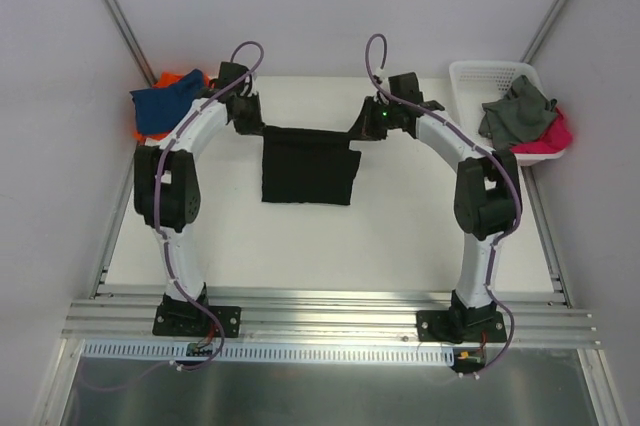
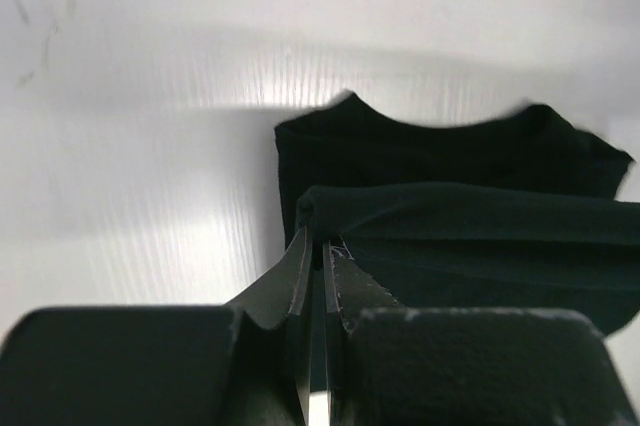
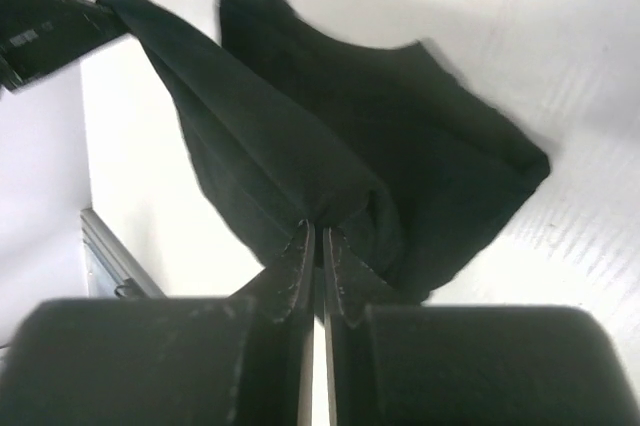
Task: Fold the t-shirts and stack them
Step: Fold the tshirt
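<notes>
The main risk was an uneven fold. The black t-shirt (image 1: 306, 171) hung as a taut band between the two claws, while its lower part lay flat on the surface (image 1: 300, 246), toward the far middle. If one claw travelled faster or lower than the other, the lifted edge would likely land askew. The right side of the flat part already looked slightly crooked. Each pinch took only a small bite of cloth, so a hard pull apart could slip the shirt out of one side and drop the fold in a heap. Dragging the raised edge might also bunch the layer beneath.

The left claw (image 2: 318, 246) was clamped down on the shirt's left corner, its fingers nearly meeting with only cloth between them. The right claw (image 3: 318, 231) was pinched just as tight on the opposite corner.

The blue t-shirt (image 1: 165, 106) and orange t-shirt (image 1: 172, 78) lay heaped at the far left corner, well apart from the black one. A white basket (image 1: 470, 71) of other clothes sat at the far right.
</notes>
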### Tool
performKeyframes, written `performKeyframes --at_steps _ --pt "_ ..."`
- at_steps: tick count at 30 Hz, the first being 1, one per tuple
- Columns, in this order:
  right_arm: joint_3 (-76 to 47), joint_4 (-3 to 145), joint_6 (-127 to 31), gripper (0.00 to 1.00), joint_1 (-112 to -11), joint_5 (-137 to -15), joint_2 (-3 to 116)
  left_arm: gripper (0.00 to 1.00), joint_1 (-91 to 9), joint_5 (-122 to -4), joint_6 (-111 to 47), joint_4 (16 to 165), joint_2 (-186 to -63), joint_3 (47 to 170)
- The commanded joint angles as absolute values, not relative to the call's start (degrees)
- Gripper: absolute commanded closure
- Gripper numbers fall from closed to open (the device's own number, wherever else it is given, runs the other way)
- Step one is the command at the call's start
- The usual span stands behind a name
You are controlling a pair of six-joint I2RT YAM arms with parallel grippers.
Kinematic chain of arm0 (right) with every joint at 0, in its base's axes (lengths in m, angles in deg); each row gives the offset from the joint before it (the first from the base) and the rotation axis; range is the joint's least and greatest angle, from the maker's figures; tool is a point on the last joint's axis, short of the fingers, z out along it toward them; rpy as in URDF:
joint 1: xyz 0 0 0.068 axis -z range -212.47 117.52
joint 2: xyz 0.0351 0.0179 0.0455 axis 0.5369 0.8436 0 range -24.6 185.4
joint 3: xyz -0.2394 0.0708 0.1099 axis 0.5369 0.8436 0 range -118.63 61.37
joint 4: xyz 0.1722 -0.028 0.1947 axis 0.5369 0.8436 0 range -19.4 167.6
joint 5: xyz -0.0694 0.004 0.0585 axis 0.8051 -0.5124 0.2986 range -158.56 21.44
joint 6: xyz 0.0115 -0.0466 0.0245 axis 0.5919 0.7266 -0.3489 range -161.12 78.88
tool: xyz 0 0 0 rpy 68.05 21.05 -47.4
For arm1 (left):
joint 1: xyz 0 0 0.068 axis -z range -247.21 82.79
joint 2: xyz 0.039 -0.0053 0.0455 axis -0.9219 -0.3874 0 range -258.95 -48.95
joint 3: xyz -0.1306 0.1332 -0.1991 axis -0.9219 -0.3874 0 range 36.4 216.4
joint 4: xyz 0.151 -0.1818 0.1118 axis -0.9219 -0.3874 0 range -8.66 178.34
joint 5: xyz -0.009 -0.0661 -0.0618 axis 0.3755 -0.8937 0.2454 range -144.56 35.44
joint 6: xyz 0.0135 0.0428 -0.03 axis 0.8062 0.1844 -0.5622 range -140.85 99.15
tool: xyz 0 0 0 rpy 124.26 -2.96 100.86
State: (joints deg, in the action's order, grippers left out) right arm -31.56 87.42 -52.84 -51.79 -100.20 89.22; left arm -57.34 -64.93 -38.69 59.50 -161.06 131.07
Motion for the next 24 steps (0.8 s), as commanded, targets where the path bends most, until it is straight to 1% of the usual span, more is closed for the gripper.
performKeyframes --at_steps 1,5,9,10,11,12,13,14,15,16,19,21,24 --pt "-33.7 87.9 -50.5 1.00 -50.9 -99.7 91.3 1.00 -58.2 -62.3 -34.7 59.9 -166.0 137.1" --pt "-29.9 86.2 -50.5 0.99 -50.8 -99.5 91.3 1.00 -58.2 -62.9 -34.8 60.5 -169.1 138.3" --pt "-29.8 86.9 -50.0 0.99 -49.9 -98.7 91.9 1.00 -58.2 -63.8 -34.8 61.3 -171.0 139.8" --pt "-29.9 87.1 -49.9 1.00 -49.6 -98.4 91.8 0.89 -58.1 -63.8 -34.6 61.4 -171.3 140.2" --pt "-29.8 87.5 -49.5 0.99 -49.3 -98.1 91.7 0.74 -58.0 -63.8 -34.6 61.7 -171.5 140.7" --pt "-29.8 87.7 -49.2 0.99 -49.0 -96.4 91.5 0.52 -57.8 -63.6 -34.1 61.8 -171.9 141.4" --pt "-29.3 87.7 -48.9 0.94 -48.9 -95.4 91.0 0.26 -57.5 -62.6 -33.9 61.8 -171.9 141.8" --pt "-29.2 88.1 -48.0 0.81 -48.7 -94.8 90.8 0.01 -56.9 -62.2 -33.3 61.8 -171.7 142.4" --pt "-29.3 88.7 -47.5 0.52 -48.6 -93.5 90.5 0.01 -56.8 -62.0 -32.5 61.8 -171.0 142.4" --pt "-29.9 89.6 -47.4 0.45 -48.6 -93.3 90.2 0.01 -56.6 -61.6 -32.2 61.8 -170.2 142.3" --pt "-30.8 91.2 -47.5 0.43 -48.1 -93.9 88.0 0.01 -56.3 -60.0 -31.1 61.8 -166.5 140.4" --pt "-30.9 92.1 -47.7 0.35 -48.2 -92.7 85.5 0.01 -56.3 -61.0 -30.2 61.7 -163.3 137.3" --pt "-30.0 93.2 -47.8 0.31 -48.6 -91.9 82.1 0.01 -56.4 -65.7 -28.4 61.4 -160.4 132.7"
